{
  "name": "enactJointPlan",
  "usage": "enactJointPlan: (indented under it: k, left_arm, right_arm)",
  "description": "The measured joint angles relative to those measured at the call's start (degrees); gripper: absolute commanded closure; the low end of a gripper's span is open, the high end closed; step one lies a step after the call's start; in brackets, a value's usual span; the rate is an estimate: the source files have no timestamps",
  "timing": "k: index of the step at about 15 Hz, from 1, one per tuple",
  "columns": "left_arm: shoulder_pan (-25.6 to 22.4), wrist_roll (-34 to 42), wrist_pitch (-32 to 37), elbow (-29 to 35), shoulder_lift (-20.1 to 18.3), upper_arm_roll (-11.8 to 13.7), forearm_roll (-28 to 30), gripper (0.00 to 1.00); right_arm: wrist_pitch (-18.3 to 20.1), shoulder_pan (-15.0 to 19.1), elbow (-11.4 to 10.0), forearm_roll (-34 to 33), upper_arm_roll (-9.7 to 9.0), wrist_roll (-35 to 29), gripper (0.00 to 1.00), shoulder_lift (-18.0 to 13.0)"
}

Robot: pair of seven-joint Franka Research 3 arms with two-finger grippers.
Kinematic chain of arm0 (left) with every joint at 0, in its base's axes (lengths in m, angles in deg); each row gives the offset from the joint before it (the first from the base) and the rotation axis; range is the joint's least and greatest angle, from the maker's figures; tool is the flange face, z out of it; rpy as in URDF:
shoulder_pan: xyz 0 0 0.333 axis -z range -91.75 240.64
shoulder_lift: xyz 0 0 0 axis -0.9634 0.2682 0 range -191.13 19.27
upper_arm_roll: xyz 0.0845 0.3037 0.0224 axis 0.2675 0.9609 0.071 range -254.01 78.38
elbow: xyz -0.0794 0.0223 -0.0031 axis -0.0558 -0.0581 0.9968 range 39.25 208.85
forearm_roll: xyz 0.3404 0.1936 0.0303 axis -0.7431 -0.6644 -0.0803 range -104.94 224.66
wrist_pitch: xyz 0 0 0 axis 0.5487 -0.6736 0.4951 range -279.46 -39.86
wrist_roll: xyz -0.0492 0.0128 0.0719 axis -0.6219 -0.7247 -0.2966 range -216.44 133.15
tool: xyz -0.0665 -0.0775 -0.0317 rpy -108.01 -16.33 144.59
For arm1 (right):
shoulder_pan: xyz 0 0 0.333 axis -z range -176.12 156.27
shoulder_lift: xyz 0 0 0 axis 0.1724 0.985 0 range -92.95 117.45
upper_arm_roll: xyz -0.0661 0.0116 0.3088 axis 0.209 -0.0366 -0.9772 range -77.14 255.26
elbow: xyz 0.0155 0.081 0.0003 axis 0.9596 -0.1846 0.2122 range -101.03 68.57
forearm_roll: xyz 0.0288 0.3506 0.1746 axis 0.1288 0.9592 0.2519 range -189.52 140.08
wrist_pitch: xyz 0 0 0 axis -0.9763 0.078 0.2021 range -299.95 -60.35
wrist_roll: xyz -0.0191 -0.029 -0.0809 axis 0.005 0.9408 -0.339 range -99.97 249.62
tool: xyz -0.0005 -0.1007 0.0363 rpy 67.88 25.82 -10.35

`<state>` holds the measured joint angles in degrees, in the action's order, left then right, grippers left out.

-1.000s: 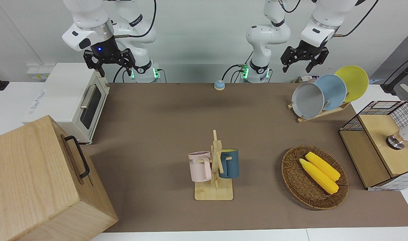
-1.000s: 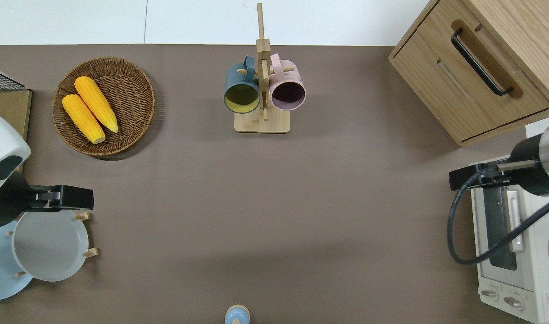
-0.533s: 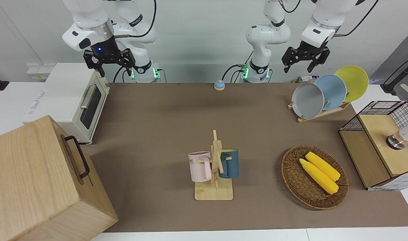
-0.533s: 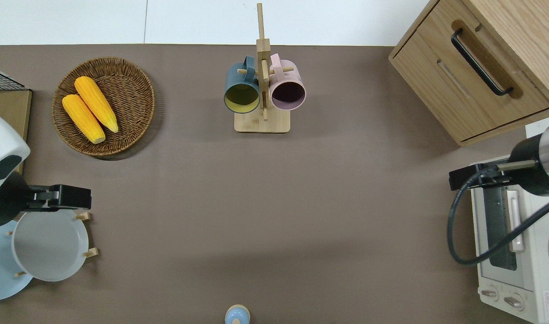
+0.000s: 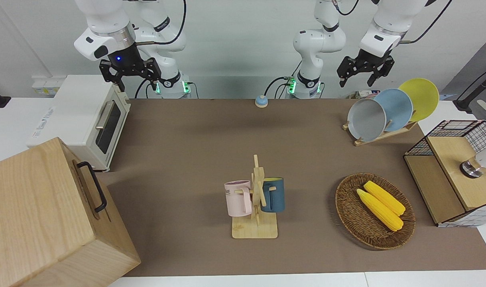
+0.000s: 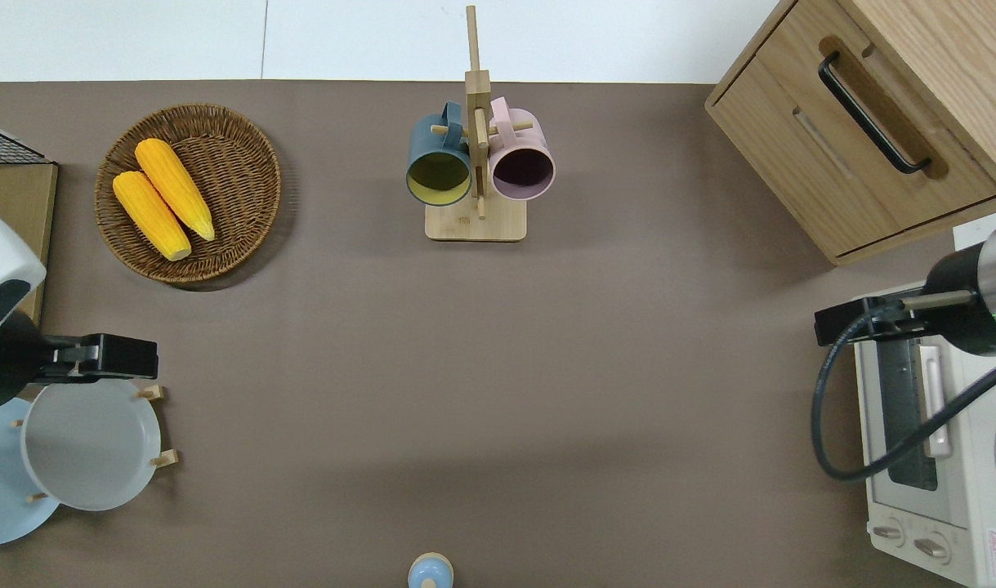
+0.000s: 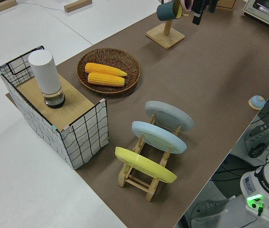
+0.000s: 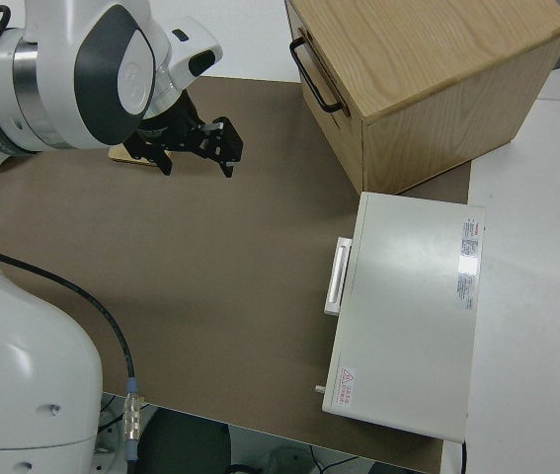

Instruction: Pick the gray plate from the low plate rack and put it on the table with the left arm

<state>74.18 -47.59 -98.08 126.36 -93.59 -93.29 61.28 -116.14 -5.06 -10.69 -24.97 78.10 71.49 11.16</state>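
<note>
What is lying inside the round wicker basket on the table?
Two yellow corn cobs lie side by side in the wicker basket. The weave directly under them is covered, so whether anything lies beneath them cannot be seen.

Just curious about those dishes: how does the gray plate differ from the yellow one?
The gray plate sits in the rack slot at the end toward the table's middle; the yellow plate sits at the opposite end, by the table's edge. Gray has a raised rim; yellow has a similar one. Both are round and lean tilted on the same wooden rack.
</note>
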Motion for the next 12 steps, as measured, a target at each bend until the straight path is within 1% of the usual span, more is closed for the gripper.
enactJointPlan:
  k: [2, 4, 6, 12]
  left_arm:
    - [-1.53, 0.1, 0.0, 0.0, -0.05, 0.27, -0.1, 0.0]
    - [-3.15, 0.56, 0.0, -0.01, -0.18, 1.12, -0.15, 0.0]
    - [-3.9, 1.93, 0.0, -0.01, -0.3, 2.49, -1.35, 0.0]
    - [-3.97, 5.5, -0.06, 0.39, -0.49, 6.77, -5.34, 0.0]
  right_arm:
    - [0.0, 0.0, 0.0, 0.0, 0.0, 0.0, 0.011, 0.0]
    - [0.0, 0.0, 0.0, 0.0, 0.0, 0.0, 0.011, 0.0]
    - [0.0, 0.0, 0.0, 0.0, 0.0, 0.0, 0.011, 0.0]
    - [0.0, 0.0, 0.0, 0.0, 0.0, 0.0, 0.013, 0.0]
